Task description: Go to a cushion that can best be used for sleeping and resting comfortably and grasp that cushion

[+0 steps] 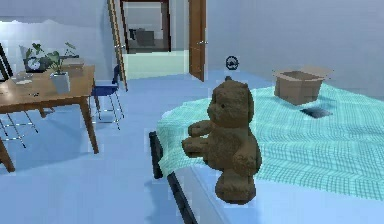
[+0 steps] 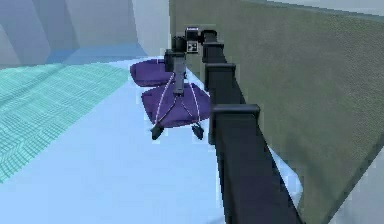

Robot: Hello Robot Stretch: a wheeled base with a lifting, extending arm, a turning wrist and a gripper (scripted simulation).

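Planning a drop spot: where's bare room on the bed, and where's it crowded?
Free: the green blanket between the teddy bear and the cardboard box; also the pale sheet between the blanket's edge and the arm. Crowded: near the wall, where two purple pillows lie at the pincer.

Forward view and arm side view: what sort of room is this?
Probably a bedroom: a bed with a teal checked cover, a brown teddy bear sitting on it, and purple cushions lying by the wall.
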